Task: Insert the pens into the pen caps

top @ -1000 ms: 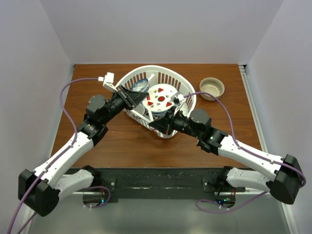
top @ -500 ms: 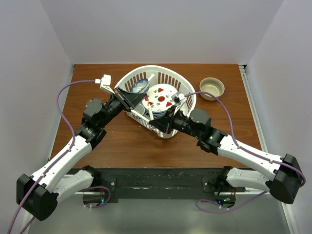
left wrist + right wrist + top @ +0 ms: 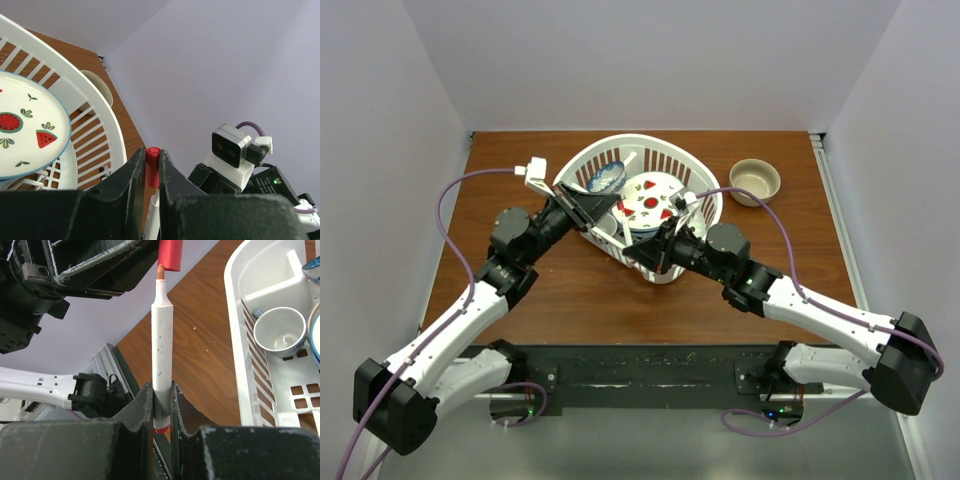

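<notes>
Jaws of the left gripper (image 3: pixel 152 161) are closed to a narrow gap on a red cap (image 3: pixel 153 169), which is pinched upright between the black fingertips with its rounded end standing just proud of them. A white-barrelled pen (image 3: pixel 162 335) is clamped by the right gripper (image 3: pixel 161 392), whose jaws are likewise nearly closed around the lower end of the barrel, where a red band is seen just beneath the pinch. The pen is held upright in the right wrist view, its orange-red tip raised to the open mouth of the red cap; the tip is seen right at the rim of the cap, and whether it is already inside cannot be told. The barrel is not yet seated, since its white shoulder is fully exposed below the cap. In the top view the two grippers are found close together at the near left side of a white ribbed basket (image 3: pixel 620 140) on a brown wooden table (image 3: pixel 570 290). A plate (image 3: pixel 30 130) printed with watermelon slices is propped inside the basket, and a small white cup (image 3: pixel 279 332) is lodged in one of its compartments. A tan bowl (image 3: pixel 756 180) is set on the table just right of the basket.
</notes>
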Robot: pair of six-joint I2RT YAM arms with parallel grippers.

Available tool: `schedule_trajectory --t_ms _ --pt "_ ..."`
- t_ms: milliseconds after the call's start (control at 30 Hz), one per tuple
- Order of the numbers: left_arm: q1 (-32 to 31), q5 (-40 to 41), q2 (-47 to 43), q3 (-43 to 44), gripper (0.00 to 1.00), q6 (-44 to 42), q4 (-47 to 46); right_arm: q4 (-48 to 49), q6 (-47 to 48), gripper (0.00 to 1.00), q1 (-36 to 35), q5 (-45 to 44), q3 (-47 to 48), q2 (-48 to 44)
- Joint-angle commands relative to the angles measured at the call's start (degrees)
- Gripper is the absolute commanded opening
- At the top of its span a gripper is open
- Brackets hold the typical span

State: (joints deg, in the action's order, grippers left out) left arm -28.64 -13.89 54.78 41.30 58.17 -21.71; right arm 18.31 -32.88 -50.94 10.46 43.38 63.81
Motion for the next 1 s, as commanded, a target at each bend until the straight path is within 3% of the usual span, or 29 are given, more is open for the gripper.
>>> schedule_trajectory --t_ms 0,967 --pt "-0.18 0.88 -1.08 1.23 0.00 1.33 -3.16 3.58 -1.22 0.00 -0.22 0.53 0.40 0.00" --pt "-0.18 1.41 -3.02 0.63 0.00 2.03 -0.87 4.11 -2.54 0.00 -0.65 1.06 1.10 0.52"
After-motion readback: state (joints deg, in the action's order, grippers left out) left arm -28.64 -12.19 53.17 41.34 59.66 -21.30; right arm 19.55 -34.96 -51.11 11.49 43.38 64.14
